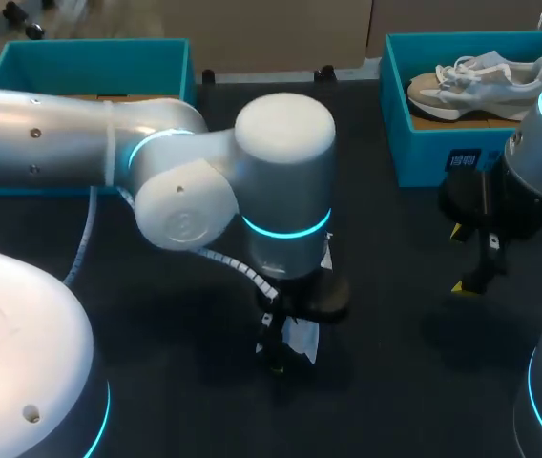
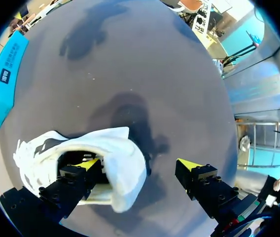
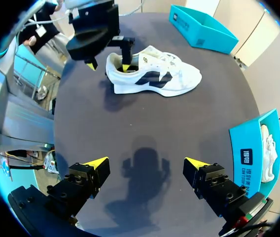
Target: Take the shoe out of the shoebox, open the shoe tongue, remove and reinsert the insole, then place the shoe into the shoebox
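A white shoe with dark side marks lies on its sole on the dark table, mostly hidden under my left arm in the head view. My left gripper is open, one finger down inside the shoe's heel opening and the other outside over bare table. The right wrist view shows the same gripper straddling the heel wall. My right gripper hangs open and empty over the table, well short of the shoe, near the right box.
An open teal shoebox stands at the back left. A second teal box at the back right holds a grey-white shoe. My left arm's big elbow hangs over the table's middle.
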You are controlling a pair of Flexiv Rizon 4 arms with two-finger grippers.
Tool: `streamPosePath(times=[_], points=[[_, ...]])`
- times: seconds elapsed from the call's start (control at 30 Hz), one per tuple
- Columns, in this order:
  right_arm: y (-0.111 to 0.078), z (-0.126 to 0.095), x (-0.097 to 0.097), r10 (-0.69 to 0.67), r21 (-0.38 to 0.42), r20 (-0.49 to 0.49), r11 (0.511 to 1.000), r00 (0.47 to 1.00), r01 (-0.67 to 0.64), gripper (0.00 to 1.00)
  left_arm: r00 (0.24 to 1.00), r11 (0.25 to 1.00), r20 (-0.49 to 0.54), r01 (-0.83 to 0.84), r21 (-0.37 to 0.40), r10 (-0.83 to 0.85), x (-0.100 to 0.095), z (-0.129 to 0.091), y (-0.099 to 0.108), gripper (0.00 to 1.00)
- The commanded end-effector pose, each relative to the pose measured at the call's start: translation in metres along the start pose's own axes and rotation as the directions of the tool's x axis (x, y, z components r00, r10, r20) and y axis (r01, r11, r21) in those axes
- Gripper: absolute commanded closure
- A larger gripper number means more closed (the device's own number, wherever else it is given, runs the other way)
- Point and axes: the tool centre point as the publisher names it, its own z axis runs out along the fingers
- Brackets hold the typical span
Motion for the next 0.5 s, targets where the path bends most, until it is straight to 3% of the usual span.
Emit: streamPosePath(times=[0.03,0.1,0.17,0.37,0.43,0.5], points=[[-0.001,0.0,0.001,0.0,0.0,0.002,1.0,1.0,0.0,0.0,1.0,1.0,0.006,-0.002,-0.014,0.002,0.001,0.014,-0.009,0.0],[-0.001,0.0,0.001,0.0,0.0,0.002,1.0,1.0,0.0,0.0,1.0,1.0,0.011,0.001,-0.018,0.0,0.001,0.016,-0.009,0.01],[-0.001,0.0,0.001,0.0,0.0,0.002,1.0,1.0,0.0,0.0,1.0,1.0,0.019,0.009,-0.023,-0.008,0.002,0.018,-0.008,0.16],[-0.001,0.0,0.001,0.0,0.0,0.002,1.0,1.0,0.0,0.0,0.999,0.998,0.045,0.032,-0.046,-0.03,0.003,0.021,-0.007,0.29],[-0.001,0.0,0.001,0.0,0.0,0.002,1.0,1.0,0.0,0.0,0.998,0.998,0.049,0.038,-0.054,-0.035,0.003,0.022,-0.007,0.42],[-0.001,0.0,0.001,0.0,0.0,0.002,1.0,1.0,0.0,0.0,0.998,0.998,0.042,0.04,-0.057,-0.038,0.003,0.025,-0.007,0.42]])
